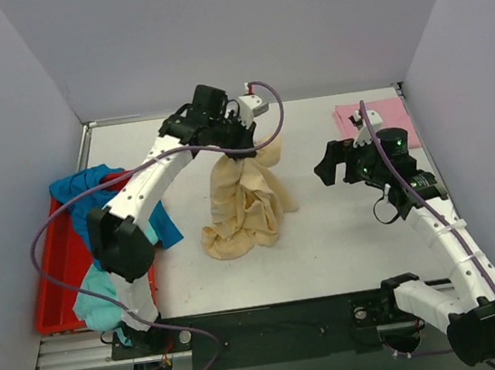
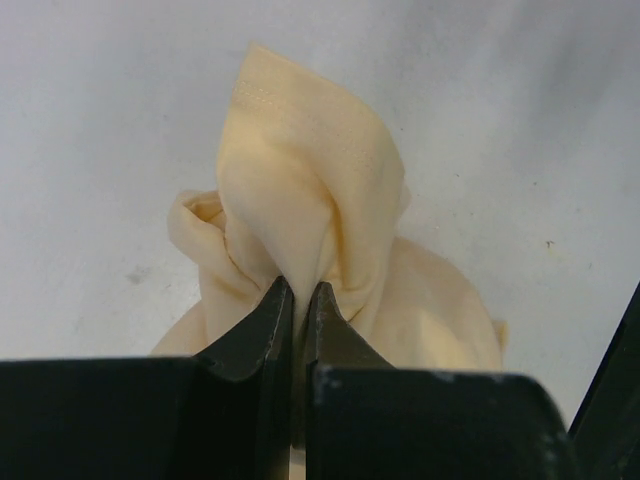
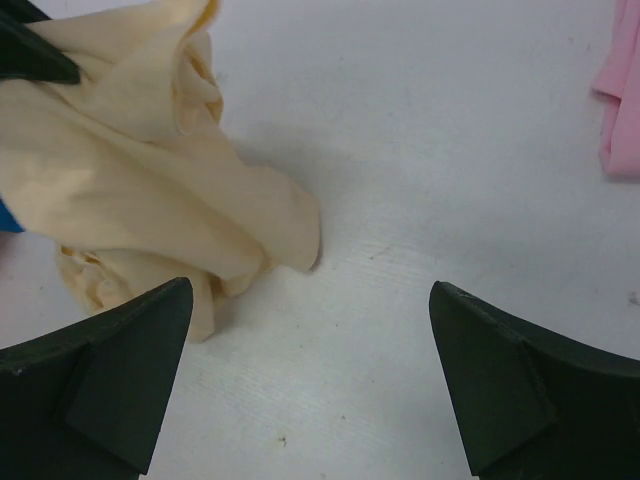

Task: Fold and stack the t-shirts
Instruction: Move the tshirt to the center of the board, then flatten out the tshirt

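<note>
Top external: pink t-shirt [image 1: 376, 124] apparently folded. Beige t-shirt [image 1: 245, 199] dangling from clamped left gripper [image 2: 300, 290]; right gripper [image 1: 334, 163] agape, empty. Leaves blue t-shirt [image 1: 83, 186], teal t-shirt [image 1: 98, 296] heaped on red tray [image 1: 53, 265].

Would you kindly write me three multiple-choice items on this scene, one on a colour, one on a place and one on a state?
1. Which colour is the t-shirt in the left gripper?
A) pale beige
B) bright blue
C) light teal
2. Where does the pink t-shirt lie?
A) in the left gripper
B) at the far right corner of the table
C) at its near left corner
3. How is the right gripper?
A) shut on the pink t-shirt
B) shut on nothing
C) open and empty

Answers:
1 A, it pinches the beige t-shirt.
2 B, the top view shows it lying there.
3 C, its jaws stand wide apart over bare table.
</note>
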`<move>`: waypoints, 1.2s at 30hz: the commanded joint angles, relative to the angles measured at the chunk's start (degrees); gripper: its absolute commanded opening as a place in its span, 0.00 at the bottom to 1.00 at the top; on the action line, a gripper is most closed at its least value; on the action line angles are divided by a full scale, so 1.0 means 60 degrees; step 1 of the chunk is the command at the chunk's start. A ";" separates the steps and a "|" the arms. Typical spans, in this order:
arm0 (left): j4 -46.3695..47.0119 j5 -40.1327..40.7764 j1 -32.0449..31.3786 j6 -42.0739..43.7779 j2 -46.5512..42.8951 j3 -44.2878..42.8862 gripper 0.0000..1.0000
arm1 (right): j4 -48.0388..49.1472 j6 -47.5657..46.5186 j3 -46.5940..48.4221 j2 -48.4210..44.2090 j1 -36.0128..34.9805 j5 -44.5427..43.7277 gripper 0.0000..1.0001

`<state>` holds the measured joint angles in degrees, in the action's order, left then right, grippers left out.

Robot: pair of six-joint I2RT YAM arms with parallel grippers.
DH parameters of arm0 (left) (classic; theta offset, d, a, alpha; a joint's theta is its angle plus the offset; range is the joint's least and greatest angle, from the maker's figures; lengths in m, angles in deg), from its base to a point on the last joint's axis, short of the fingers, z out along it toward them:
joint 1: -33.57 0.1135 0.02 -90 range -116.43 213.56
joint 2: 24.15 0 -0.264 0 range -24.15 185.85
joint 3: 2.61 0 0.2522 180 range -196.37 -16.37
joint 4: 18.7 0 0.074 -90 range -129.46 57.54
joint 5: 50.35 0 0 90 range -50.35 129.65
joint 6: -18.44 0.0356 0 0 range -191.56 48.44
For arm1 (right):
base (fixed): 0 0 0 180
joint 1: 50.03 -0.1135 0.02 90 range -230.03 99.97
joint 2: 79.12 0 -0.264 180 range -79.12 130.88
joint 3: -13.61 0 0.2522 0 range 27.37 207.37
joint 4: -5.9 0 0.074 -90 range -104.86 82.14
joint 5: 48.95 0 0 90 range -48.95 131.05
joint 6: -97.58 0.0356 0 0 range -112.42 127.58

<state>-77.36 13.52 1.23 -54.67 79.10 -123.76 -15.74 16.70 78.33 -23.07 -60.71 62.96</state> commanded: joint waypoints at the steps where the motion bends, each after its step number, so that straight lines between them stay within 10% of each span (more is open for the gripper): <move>1: 0.0642 -0.0363 0.0159 -0.1405 0.1640 -0.1567 0.00 | -0.1087 -0.0349 0.0603 0.0296 0.0066 -0.0151 1.00; 8: 0.0922 0.0588 0.1857 -0.5342 0.3081 -0.2507 0.00 | -0.0900 0.0030 0.0048 0.1099 -0.0724 -0.0794 0.96; 17: 0.2883 0.1557 0.3705 -0.6887 0.0858 0.2834 0.00 | -0.0224 -0.0464 0.2108 0.5519 -0.4209 -0.1659 0.93; 21: 0.2739 0.1425 0.3763 -0.6258 0.0197 0.3717 0.56 | -0.0723 -0.1781 0.3751 0.7424 -0.5455 -0.1879 0.93; 26: 0.2870 0.1293 0.4216 -0.5701 -0.0710 0.4363 0.70 | -0.1555 -0.2107 0.5522 0.9274 -0.5881 -0.2129 0.91; 29: 0.3060 0.1411 0.4466 -0.5335 -0.1239 0.4583 0.73 | -0.2098 -0.2165 0.5949 0.9963 -0.5882 -0.2172 0.65; 30: 0.3075 0.1411 0.4612 -0.5232 -0.1458 0.4656 0.74 | -0.2375 -0.2180 0.5892 0.9921 -0.5824 -0.2187 0.34; 32: 0.3104 0.1352 0.4701 -0.4866 -0.1809 0.4730 0.75 | -0.2335 -0.2413 0.5220 0.9410 -0.5706 -0.2245 0.06; 36: 0.3075 0.1002 0.4687 -0.3988 -0.2293 0.4759 0.75 | -0.2859 -0.3467 0.3901 0.8165 -0.5195 -0.2991 0.00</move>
<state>-61.85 22.24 29.58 -85.08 69.57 -95.50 -24.57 2.39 106.92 34.63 -94.89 50.04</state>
